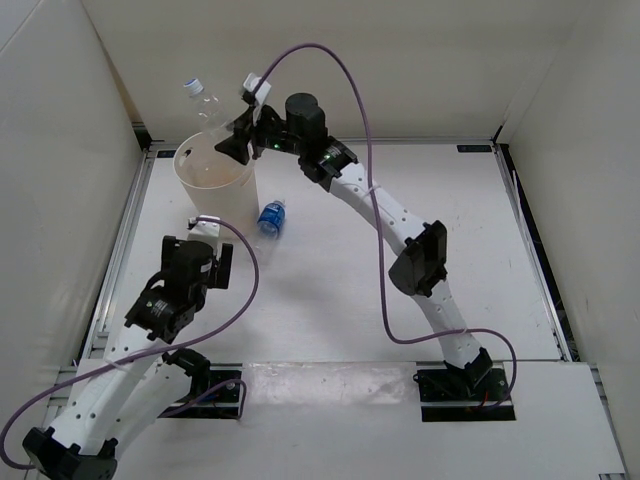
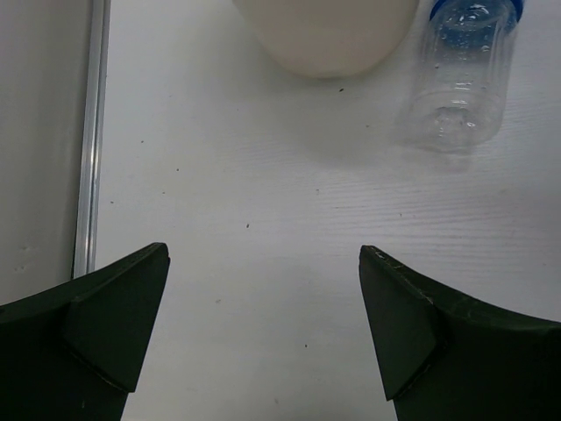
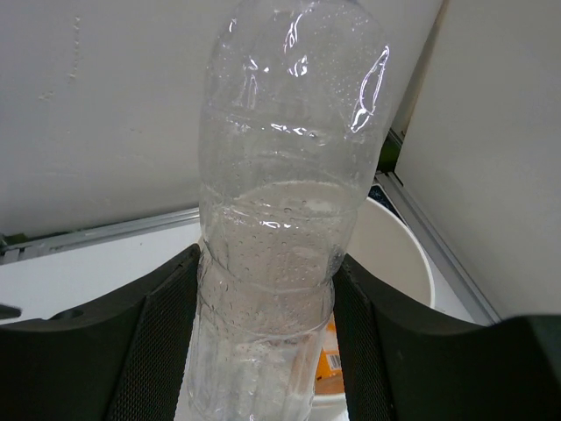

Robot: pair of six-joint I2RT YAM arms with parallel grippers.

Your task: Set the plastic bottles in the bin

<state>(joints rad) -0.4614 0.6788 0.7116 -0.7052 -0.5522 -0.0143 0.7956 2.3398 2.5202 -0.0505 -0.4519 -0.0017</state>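
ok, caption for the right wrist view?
Right pincer shut on a clear bottle, held over the bin.

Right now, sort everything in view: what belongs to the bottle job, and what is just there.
Job: clear bottle, held by the right fingers above the bin; blue-labelled bottle lying beside the bin; left fingers, open and empty.
Not the job: purple cables; metal rail.

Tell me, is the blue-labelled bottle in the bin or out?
Out: the blue-labelled clear plastic bottle lies on the table beside the cream round plastic bin.
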